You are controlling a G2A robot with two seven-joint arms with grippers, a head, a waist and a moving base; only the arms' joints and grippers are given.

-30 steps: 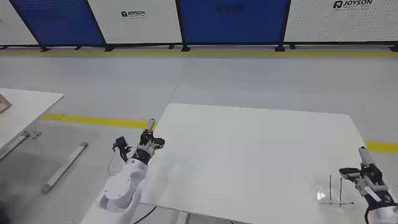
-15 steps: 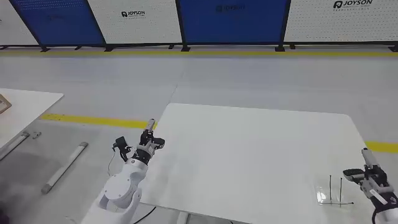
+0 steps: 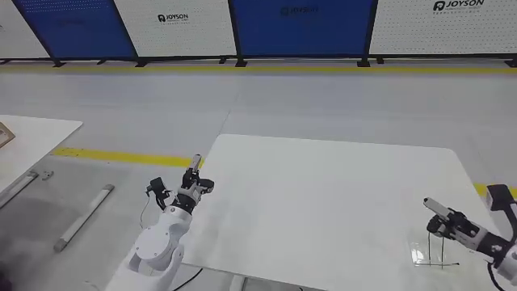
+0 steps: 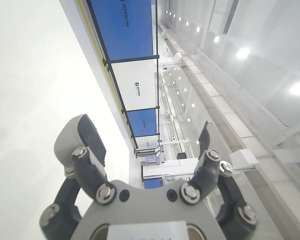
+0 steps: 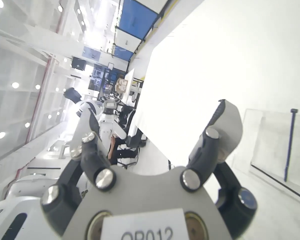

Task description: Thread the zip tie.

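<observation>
Thin dark zip ties [image 3: 442, 247] lie on a clear plastic sheet [image 3: 420, 253] near the front right corner of the white table [image 3: 323, 202]. In the right wrist view one zip tie [image 5: 289, 146] lies straight on the sheet [image 5: 265, 138], and a second one [image 5: 277, 181] runs along the sheet's edge. My right gripper [image 3: 433, 214] hangs well above and beside them, open and holding nothing [image 5: 155, 118]. At the table's left edge my left gripper [image 3: 194, 166] points away from the robot, open and holding nothing [image 4: 147, 132].
Bare table top spreads between the two arms. Off to the left stand a second white table [image 3: 32, 141] and a pale bar [image 3: 83, 217] lying on the floor. Blue and white panels [image 3: 303, 12] close the far side.
My right arm has swung from the table's right edge leftward, so its gripper now sits over the zip ties. The left arm has stayed where it was.
</observation>
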